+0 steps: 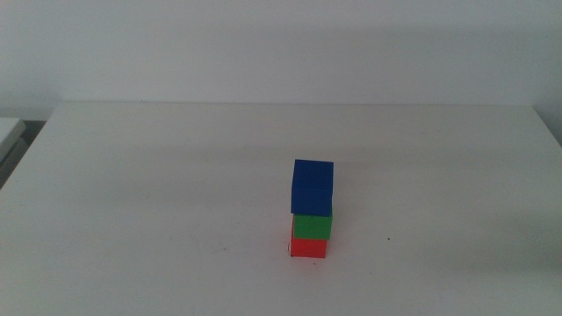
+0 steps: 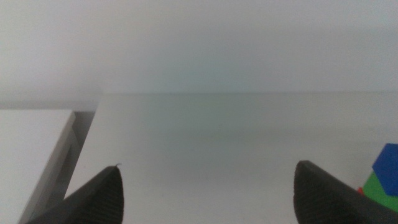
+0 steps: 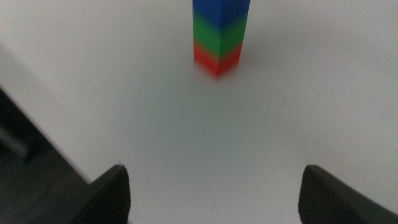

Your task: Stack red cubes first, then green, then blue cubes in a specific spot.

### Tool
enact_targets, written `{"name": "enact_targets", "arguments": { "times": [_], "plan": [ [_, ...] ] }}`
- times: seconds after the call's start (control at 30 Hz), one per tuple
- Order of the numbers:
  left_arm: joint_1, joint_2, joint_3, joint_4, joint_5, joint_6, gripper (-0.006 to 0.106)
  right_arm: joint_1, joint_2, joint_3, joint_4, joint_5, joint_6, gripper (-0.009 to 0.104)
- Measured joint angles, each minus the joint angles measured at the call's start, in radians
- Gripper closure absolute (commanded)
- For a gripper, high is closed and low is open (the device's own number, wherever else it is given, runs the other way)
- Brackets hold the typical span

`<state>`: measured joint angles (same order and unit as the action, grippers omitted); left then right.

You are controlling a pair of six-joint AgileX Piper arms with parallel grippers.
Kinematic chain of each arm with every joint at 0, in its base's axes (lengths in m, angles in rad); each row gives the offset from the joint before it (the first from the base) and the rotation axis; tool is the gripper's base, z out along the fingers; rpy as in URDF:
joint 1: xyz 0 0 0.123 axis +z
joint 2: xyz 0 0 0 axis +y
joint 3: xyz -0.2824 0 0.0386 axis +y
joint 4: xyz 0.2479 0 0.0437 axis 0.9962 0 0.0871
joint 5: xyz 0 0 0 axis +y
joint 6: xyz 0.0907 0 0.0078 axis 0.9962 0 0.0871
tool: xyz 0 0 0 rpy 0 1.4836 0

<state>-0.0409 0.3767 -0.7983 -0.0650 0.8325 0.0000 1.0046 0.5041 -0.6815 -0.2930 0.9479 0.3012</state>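
A three-cube tower stands on the white table [image 1: 176, 175] a little right of centre. The red cube [image 1: 309, 248] is at the bottom, the green cube [image 1: 313, 227] rests on it, and the blue cube [image 1: 313, 185] sits on top. A few tiny dark specks mark the tabletop around the tower's base. Neither arm shows in the middle view. My left gripper [image 2: 208, 193] is open and empty, with the blue cube [image 2: 388, 163] and green cube [image 2: 380, 188] at the view's edge. My right gripper [image 3: 214, 193] is open and empty, facing the tower: red [image 3: 216, 59], green [image 3: 219, 34], blue [image 3: 221, 9].
A second white surface [image 2: 31, 149] lies beside the table's left edge, across a narrow gap. A dark area [image 3: 31, 174] lies beyond the table edge in the right wrist view. A plain white wall rises behind the table.
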Motion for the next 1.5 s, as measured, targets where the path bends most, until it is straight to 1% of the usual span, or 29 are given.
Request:
{"name": "enact_targets", "arguments": {
  "times": [0.1,0.17,0.3,0.43,0.5,0.57,0.67,0.77,0.83,0.9,0.93,1.1,1.27,1.4,1.5],
  "plan": [
    [0.0,-0.077,0.113,-0.002,-0.071,0.0,0.007,0.0,-0.031,0.128,0.035,-0.023,0.0,0.008],
    [0.0,-0.116,0.176,-0.01,-0.08,0.0,0.007,0.0,-0.053,0.182,0.049,-0.067,0.0,0.008],
    [0.0,-0.151,0.212,-0.01,-0.09,0.0,0.007,0.0,-0.07,0.202,0.054,-0.162,0.0,0.008],
    [0.0,-0.153,0.227,0.039,-0.154,0.0,0.007,0.0,-0.076,0.23,0.051,-0.26,0.0,0.008],
    [0.0,-0.153,0.246,0.045,-0.192,0.0,0.007,-0.003,-0.076,0.246,0.056,-0.318,0.0,0.008],
    [0.0,-0.153,0.273,0.045,-0.242,0.0,0.007,-0.034,-0.076,0.262,0.048,-0.377,0.0,0.008],
    [0.0,-0.153,0.323,0.047,-0.33,0.0,0.007,-0.133,-0.076,0.285,0.045,-0.403,0.0,0.008],
    [0.0,-0.153,0.366,0.047,-0.404,0.0,0.007,-0.28,-0.081,0.31,0.111,-0.452,0.0,0.008],
    [0.0,-0.153,0.396,0.027,-0.445,0.0,0.007,-0.375,-0.095,0.338,0.144,-0.514,0.002,0.008],
    [0.0,-0.155,0.427,0.005,-0.477,0.0,0.007,-0.476,-0.125,0.373,0.147,-0.596,0.002,0.008],
    [0.0,-0.171,0.46,-0.004,-0.497,0.0,0.007,-0.561,-0.159,0.402,0.147,-0.649,0.002,0.008],
    [0.0,-0.242,0.56,-0.019,-0.522,0.0,0.007,-0.746,-0.283,0.48,0.147,-0.689,0.003,0.008],
    [0.0,-0.345,0.677,-0.046,-0.524,0.0,0.007,-0.865,-0.432,0.572,0.154,-0.693,0.003,0.008],
    [0.0,-0.371,0.759,-0.048,-0.524,0.0,0.007,-0.911,-0.495,0.624,0.162,-0.693,0.003,0.008],
    [0.0,-0.373,0.791,-0.048,-0.522,0.0,0.007,-0.917,-0.499,0.642,0.163,-0.688,0.003,0.008]
  ]
}}
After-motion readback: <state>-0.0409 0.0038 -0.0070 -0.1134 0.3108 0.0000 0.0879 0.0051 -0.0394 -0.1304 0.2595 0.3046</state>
